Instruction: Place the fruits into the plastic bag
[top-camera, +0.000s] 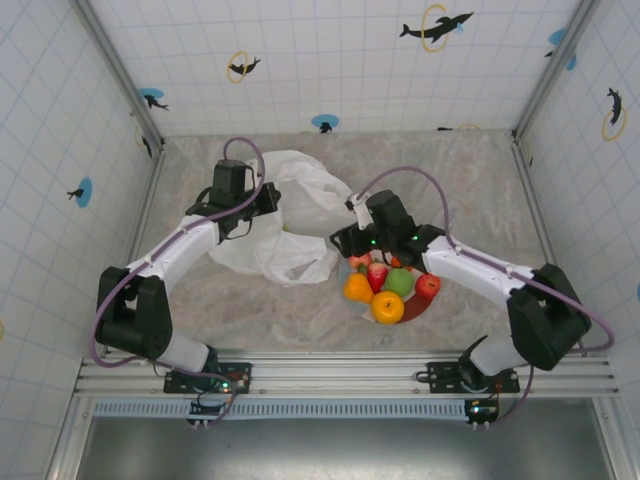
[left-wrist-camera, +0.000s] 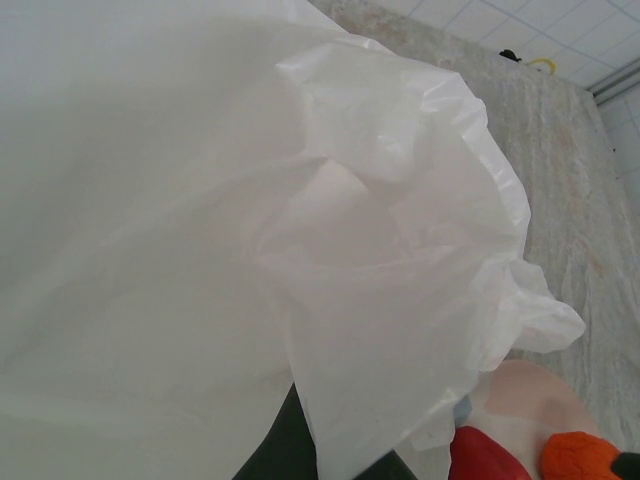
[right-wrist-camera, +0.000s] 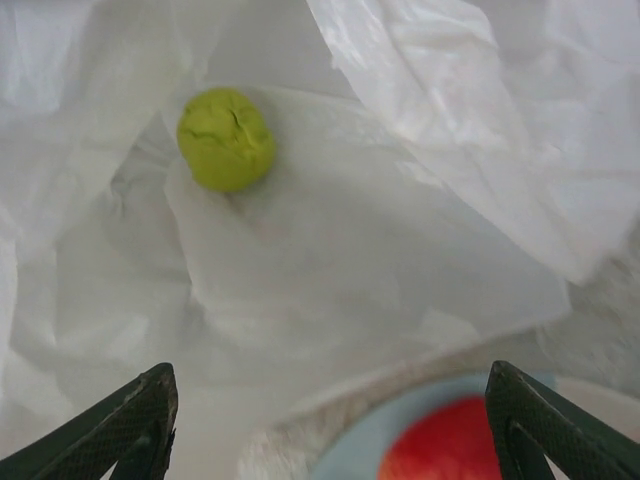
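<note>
The right gripper (right-wrist-camera: 330, 385) holds its jaws wide and empty over the plastic bag (right-wrist-camera: 380, 260), which contains a yellow-green fruit (right-wrist-camera: 226, 138); the jaws are shut on the left gripper (top-camera: 268, 198).

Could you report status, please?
Right end effector open, at bag mouth. Left end effector against bag, jaws shut. One green fruit in bag, other fruits on plate. Nothing blocking.

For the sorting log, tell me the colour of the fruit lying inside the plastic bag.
The fruit is yellow-green; the right wrist view shows it best.
</note>
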